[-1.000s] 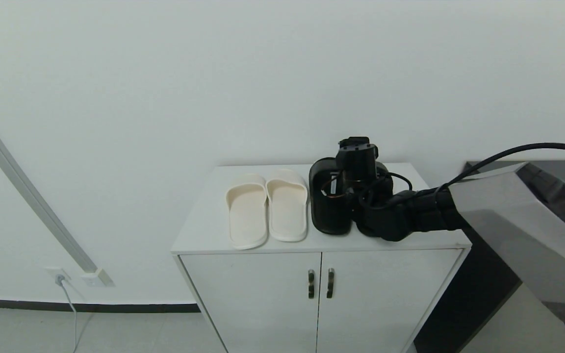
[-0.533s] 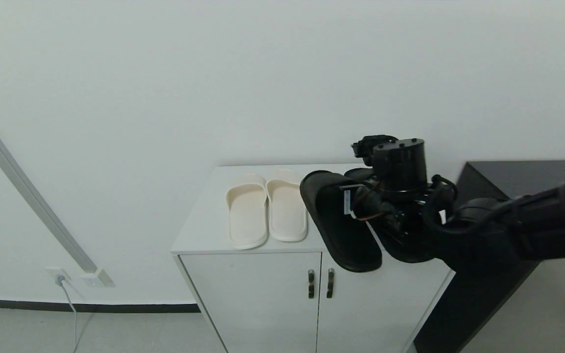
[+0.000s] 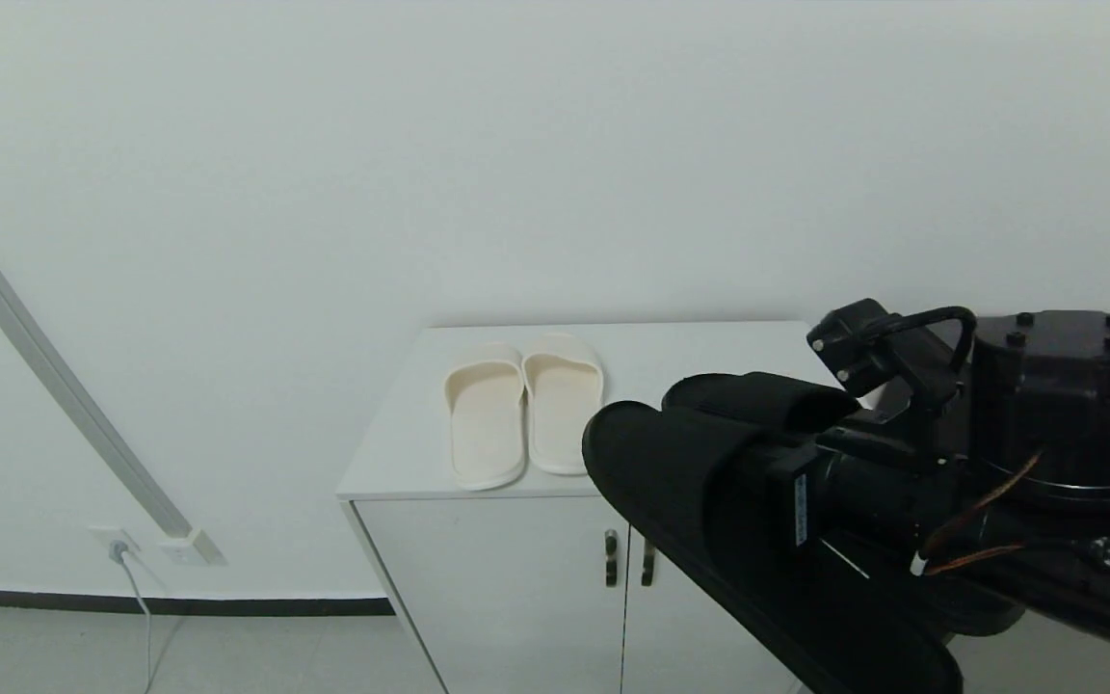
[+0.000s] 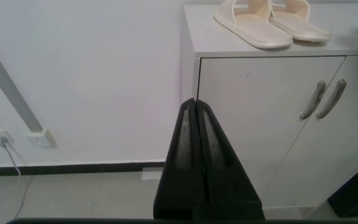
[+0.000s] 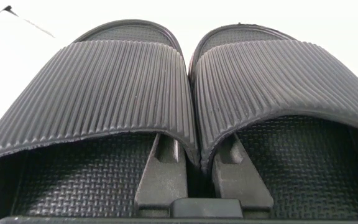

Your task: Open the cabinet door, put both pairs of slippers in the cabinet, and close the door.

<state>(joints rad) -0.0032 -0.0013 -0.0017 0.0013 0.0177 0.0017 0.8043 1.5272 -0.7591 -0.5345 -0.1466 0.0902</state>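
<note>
White wall [image 3: 555, 154] fills the background, with a grey strip [image 3: 44, 371] running diagonally down to a socket [image 3: 114, 546] near the floor [image 3: 179, 655].

Cabinet [image 3: 497, 578]: a white two-door unit against the wall. Both doors sit flush and closed. The two door handles [image 3: 611, 558] stand side by side at the centre seam.

Black slippers [image 3: 671, 463]: the pair is off the cabinet top, held in the air in front of the right door and slightly above its upper edge. The toes point toward the cabinet and to the left. The nearer slipper overlaps the right-hand handle in the head view.

Right gripper [image 5: 199, 171]: clamped on the black slippers. One finger [image 5: 160, 174] lies inside each slipper, under the ribbed straps. The fingers press the two adjoining inner side walls together. The heels face the wrist.

White slippers [image 3: 524, 410]: the pair lies side by side, touching, on the left half of the cabinet top. The heels are at the front edge.

Left gripper [image 4: 196, 155]: to the left of the cabinet, at about the height of its top. The fingers are pressed together with nothing between them.
</note>
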